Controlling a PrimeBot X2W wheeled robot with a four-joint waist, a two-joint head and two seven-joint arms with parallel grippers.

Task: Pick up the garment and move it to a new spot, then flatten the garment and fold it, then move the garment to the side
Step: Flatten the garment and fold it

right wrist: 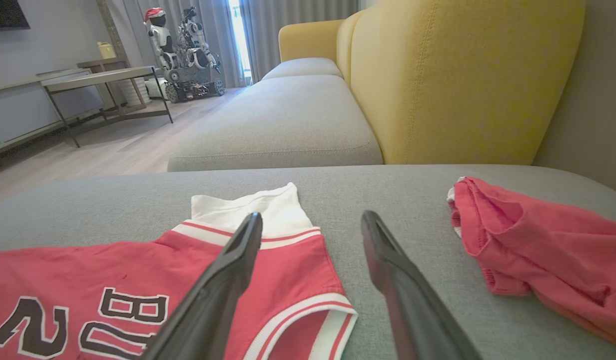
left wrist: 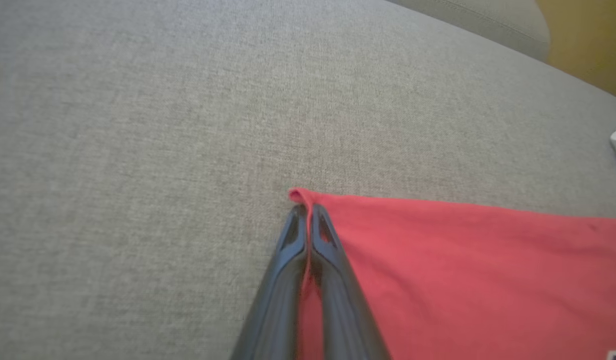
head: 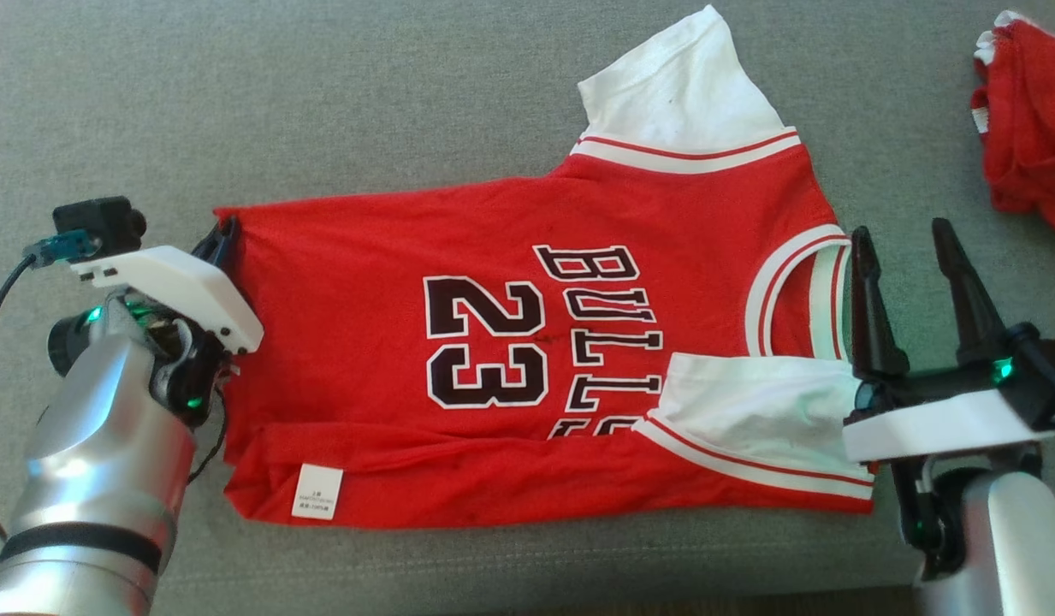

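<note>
A red short-sleeved basketball jersey with white sleeves and black "BULLS 23" lettering [head: 493, 342] lies spread flat, front up, on a grey woven sofa cushion [head: 322, 103], its hem toward the robot's left and its white-trimmed neckline toward the right. The far white sleeve [head: 681, 85] sticks out across the cushion, while the near white sleeve [head: 749, 411] is folded in over the chest. The jersey's near edge is turned over in a narrow strip, showing a small white care label [head: 316, 492]. The left hand [left wrist: 306, 210] is pressed together on the far hem corner, a thin fold of red cloth pinched between its dark fingers [left wrist: 283, 280]. The right hand [head: 902, 235] is spread wide and holds nothing; one finger stands just beside the neckline and the other over bare cushion. A crumpled second red garment [right wrist: 537, 260] lies apart on the cushion, to the right. Behind the cushion rises a yellow upholstered sofa back [right wrist: 437, 75].
</note>
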